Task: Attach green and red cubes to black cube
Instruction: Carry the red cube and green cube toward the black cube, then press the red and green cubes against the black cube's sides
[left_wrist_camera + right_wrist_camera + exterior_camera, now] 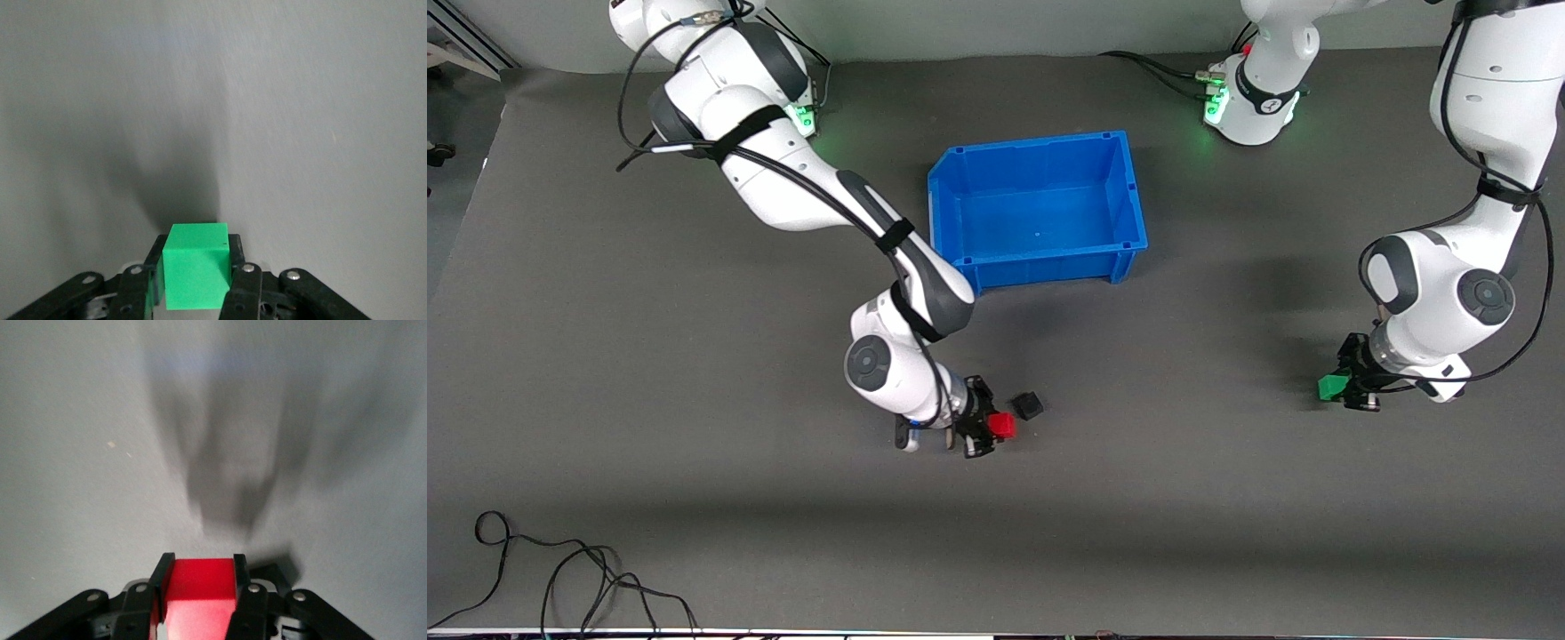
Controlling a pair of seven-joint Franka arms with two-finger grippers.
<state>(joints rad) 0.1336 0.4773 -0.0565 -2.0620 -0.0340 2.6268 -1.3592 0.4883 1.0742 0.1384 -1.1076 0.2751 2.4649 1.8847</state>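
My right gripper [989, 428] is shut on the red cube [1002, 426], which sits squarely between its fingers in the right wrist view [199, 587]. The black cube [1028, 405] rests on the grey table close beside the red one, a small gap apart. Toward the left arm's end of the table, my left gripper [1347, 388] is shut on the green cube [1333, 387], down at the table surface. In the left wrist view, both fingers press the green cube's [197, 267] sides.
An empty blue bin [1032, 147] stands mid-table, farther from the front camera than the black cube. Dark grey mat [1183, 498] covers the table between the two grippers.
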